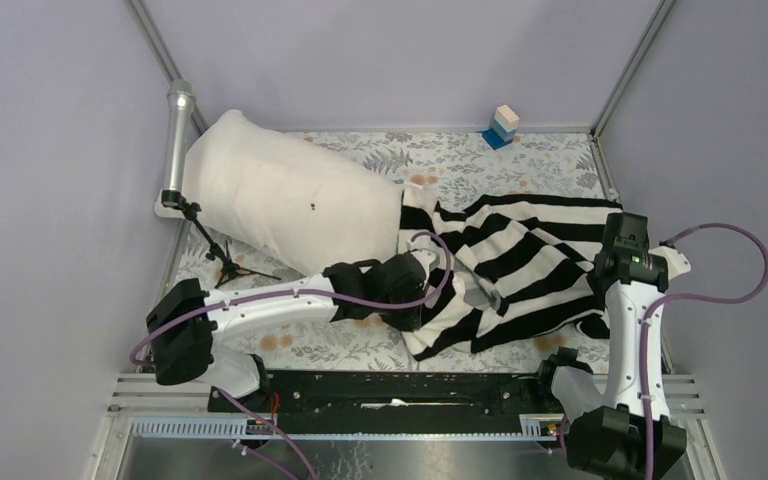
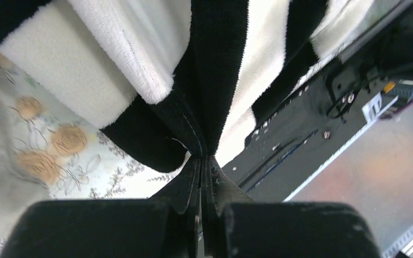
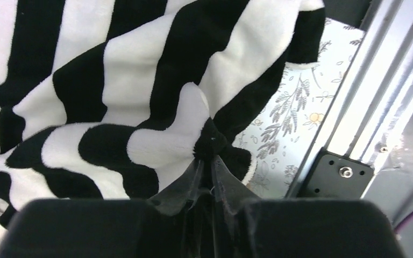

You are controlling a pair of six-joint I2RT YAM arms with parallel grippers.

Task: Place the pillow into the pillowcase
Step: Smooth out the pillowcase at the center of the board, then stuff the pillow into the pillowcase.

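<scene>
The left gripper (image 2: 201, 161) and right gripper (image 3: 211, 161) each pinch the pillowcase (image 1: 525, 255); the pillow (image 1: 280, 195) touches its left end

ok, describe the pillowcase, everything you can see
The pillowcase is a limp, plush-looking cloth with wide black and white stripes, lying rumpled on the floral table cover, right of centre. Its left edge meets the pillow, which looks to lie outside it. The left tool is shut on a black fold near its left side, the right tool on a bunched edge at its right.
</scene>
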